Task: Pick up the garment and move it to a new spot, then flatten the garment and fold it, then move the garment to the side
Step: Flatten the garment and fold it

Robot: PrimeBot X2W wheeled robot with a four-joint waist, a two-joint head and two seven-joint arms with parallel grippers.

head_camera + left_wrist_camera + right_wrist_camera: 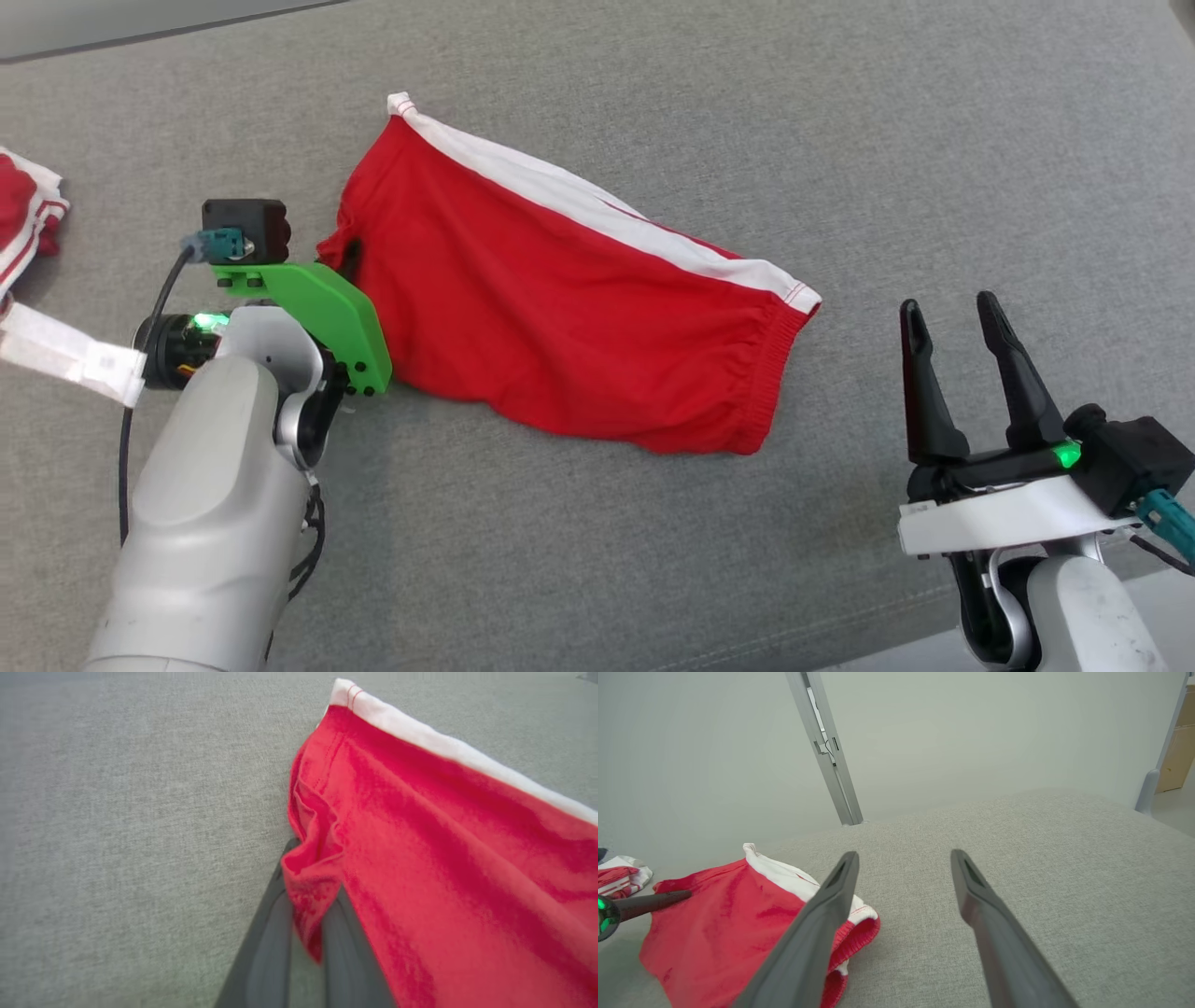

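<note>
The garment (560, 308) is a pair of red shorts with a white side stripe and an elastic waistband, lying spread on the grey fabric surface (840, 140). My left gripper (347, 254) is at the garment's left edge, shut on a fold of the red cloth. In the left wrist view, the garment (444, 858) bunches between the two dark fingers (273, 933) of the left gripper (310, 872). My right gripper (950, 308) stands open to the right of the waistband, apart from it. In the right wrist view, the right gripper (904, 854) is open with nothing between its fingers, and the garment (728, 914) lies at lower left.
Another red-and-white cloth (23, 215) lies at the far left edge, also seen in the right wrist view (621, 875). A white strip (65, 350) lies by my left forearm. A metal post (826, 751) stands behind the surface, against a pale wall.
</note>
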